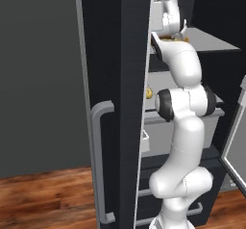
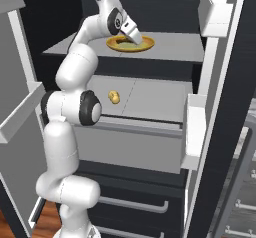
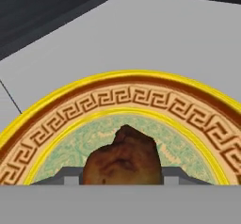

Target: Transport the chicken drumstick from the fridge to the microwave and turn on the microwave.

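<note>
A light grey fridge shelf (image 2: pixel 175 47) carries a yellow-rimmed plate (image 2: pixel 146 44); a lower shelf (image 2: pixel 155 99) holds a small yellow item (image 2: pixel 114 97).

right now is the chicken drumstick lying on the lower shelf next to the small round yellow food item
No, the chicken drumstick lies on the yellow plate on the upper shelf, while the small round yellow food item sits on the shelf below.

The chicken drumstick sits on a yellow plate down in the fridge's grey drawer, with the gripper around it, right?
Not quite. The yellow plate with the chicken drumstick rests on the upper shelf of the fridge, not in the grey drawer below, as the right base view shows. The gripper is indeed around the drumstick.
</note>
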